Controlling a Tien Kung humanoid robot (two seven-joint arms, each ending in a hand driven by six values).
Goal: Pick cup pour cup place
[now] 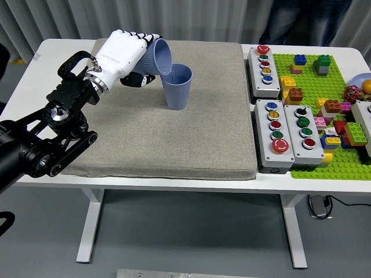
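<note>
1. A white table (pixel 35 75) stood before a pale corrugated wall, and a grey mat (pixel 174 127) covered most of its left and middle.
2. The left hand (pixel 123 55), white-shelled on a black arm (pixel 40 145) that came in from the lower left corner, was over the mat's far left part.
3. Its fingers were curled round a blue cup (pixel 157 58) and gripped it, the fingertips hidden behind the cup wall.
4. That held cup was tipped steeply to the right, with its mouth facing down and right.
5. Its rim lay at or just over the left rim of a second blue cup (pixel 178 87); whether the two touched could not be told.
6. The second cup stood upright on the mat, close to the mat's middle.
7. A thin pale stream could be seen passing between the cups.
8. Right of the mat lay three grey button boxes: one (pixel 265 71) near the far edge, and two (pixel 275 134) (pixel 305 134) side by side nearer the front edge.
9. Each box carried a column of coloured buttons.
10. Beyond them, at the table's right edge, a green baseplate (pixel 313 87) held many coloured bricks (pixel 332 106).
11. A pale plate (pixel 359 78) with small items on it showed at the right edge, cut off by the frame.
12. A person in dark trousers (pixel 304 20) stood at the far side, behind the right part of the table, hands out of sight.
13. The right arm was out of view.
</note>
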